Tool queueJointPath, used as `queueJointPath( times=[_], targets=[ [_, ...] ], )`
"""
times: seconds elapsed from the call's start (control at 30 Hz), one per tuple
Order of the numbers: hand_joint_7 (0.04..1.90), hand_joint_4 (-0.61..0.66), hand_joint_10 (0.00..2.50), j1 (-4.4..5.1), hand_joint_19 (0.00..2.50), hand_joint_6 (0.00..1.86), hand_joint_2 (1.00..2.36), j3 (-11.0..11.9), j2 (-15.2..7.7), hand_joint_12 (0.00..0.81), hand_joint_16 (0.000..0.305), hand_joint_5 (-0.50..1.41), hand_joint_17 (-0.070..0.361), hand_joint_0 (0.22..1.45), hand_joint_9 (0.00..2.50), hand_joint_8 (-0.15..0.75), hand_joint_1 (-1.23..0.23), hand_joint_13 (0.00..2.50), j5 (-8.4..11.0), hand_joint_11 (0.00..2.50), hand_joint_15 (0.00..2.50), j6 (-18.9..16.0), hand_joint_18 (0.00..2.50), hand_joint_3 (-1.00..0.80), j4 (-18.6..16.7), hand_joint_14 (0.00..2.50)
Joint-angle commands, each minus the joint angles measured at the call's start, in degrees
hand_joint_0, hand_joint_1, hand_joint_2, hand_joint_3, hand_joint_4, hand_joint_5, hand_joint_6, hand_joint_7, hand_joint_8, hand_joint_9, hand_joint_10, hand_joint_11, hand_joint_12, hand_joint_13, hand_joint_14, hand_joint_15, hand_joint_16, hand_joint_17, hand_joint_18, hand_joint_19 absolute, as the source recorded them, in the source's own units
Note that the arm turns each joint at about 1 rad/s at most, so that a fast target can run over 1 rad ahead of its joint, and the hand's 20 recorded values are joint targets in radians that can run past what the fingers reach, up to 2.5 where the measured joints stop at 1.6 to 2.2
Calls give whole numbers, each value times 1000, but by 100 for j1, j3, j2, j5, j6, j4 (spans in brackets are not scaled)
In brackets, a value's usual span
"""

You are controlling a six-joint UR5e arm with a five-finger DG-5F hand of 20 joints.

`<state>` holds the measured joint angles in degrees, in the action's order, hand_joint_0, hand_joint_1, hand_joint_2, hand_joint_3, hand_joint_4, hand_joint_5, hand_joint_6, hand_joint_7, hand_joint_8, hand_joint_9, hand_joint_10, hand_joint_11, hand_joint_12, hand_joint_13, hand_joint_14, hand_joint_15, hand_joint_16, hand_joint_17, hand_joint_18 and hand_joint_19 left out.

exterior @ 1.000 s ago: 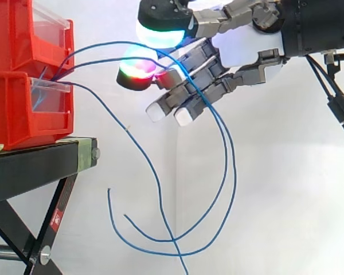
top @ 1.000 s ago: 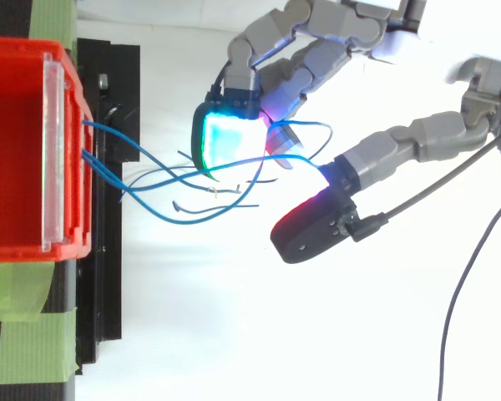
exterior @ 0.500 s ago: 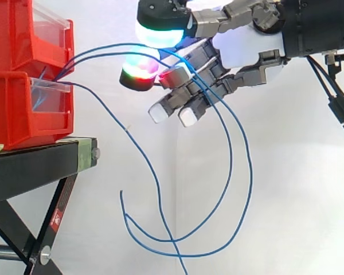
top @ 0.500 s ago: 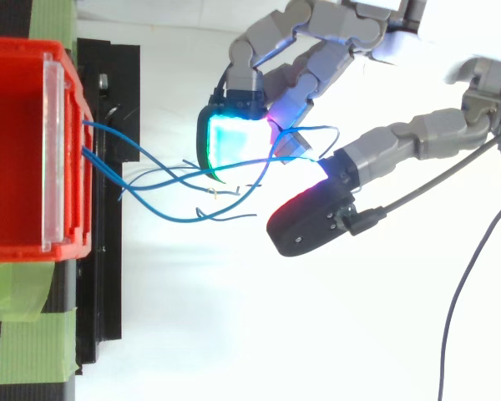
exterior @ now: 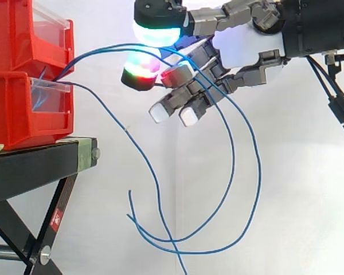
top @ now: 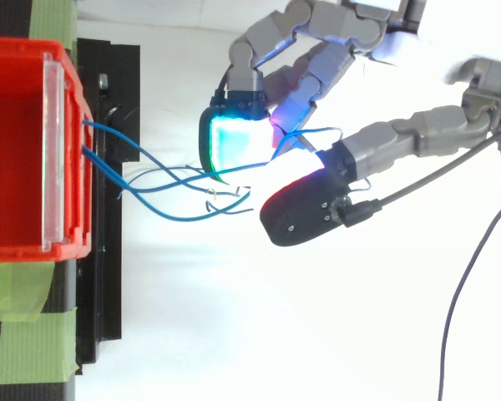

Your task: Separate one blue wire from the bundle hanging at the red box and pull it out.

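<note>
White curtain [exterior: 298, 200] is hanging behind everything. Against it, a red box [exterior: 23, 112] is sitting on a black stand [exterior: 34, 166], with a second box [exterior: 17, 34] stacked on top of it. Green tape [top: 21, 309] is lying across the stand beside the red box in the top view.

Two blue wires [exterior: 260, 175] are coming out of the red box's clear front and arching up and away from it to the hand [exterior: 241, 48], which is hovering well out from the box and higher than its front. There they are running between the glowing fingertips [exterior: 156, 31], then drooping in long loops that are reaching below the box. The fingers are curling around this pair, the cyan pad sitting over them and the other pads under them.

A third wire [exterior: 129, 131] is hanging from the red box's front, clear of the hand, and trailing down past the stand.
</note>
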<state>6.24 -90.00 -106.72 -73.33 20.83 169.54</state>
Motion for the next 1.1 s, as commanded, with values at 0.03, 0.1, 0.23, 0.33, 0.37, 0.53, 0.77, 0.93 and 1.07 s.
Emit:
queueJointPath(
  times=[0.03,0.1,0.23,0.33,0.37,0.53,0.77,0.93,1.07],
  targets=[
    [1043,86,7,0,688,901,1015,0,2,416,48,-130,108,593,1176,302,-754,757,-6,1608,675,0,876,-301,0,18],
    [1050,85,7,0,688,905,1016,0,2,412,48,-128,108,594,1183,305,-769,762,-6,1614,680,0,883,-278,0,18],
    [1066,80,7,0,684,910,1017,0,-6,416,48,-124,109,599,1199,298,-790,784,3,1630,682,0,895,-245,0,17],
    [1067,64,8,0,686,913,1018,0,-6,417,48,-127,109,608,1194,298,-811,782,-6,1647,691,0,901,-237,0,18],
    [1071,57,8,0,677,914,1018,0,-6,417,48,-129,109,610,1191,292,-816,783,-6,1655,694,0,903,-237,0,17],
    [1034,52,8,0,677,928,1017,0,-6,429,49,-156,111,619,1105,299,-855,766,3,1633,700,0,884,-240,0,19],
    [1033,55,14,0,629,936,1019,0,2,434,52,-177,118,620,953,310,-896,645,-6,1482,663,0,772,-209,0,17],
    [987,98,12,0,607,944,1019,0,2,435,53,-193,119,631,893,315,-917,593,-6,1478,630,0,738,-171,0,16],
    [952,118,14,0,591,947,1020,0,2,439,54,-206,121,638,848,317,-933,563,-6,1464,613,0,714,-152,0,18]
  ],
)
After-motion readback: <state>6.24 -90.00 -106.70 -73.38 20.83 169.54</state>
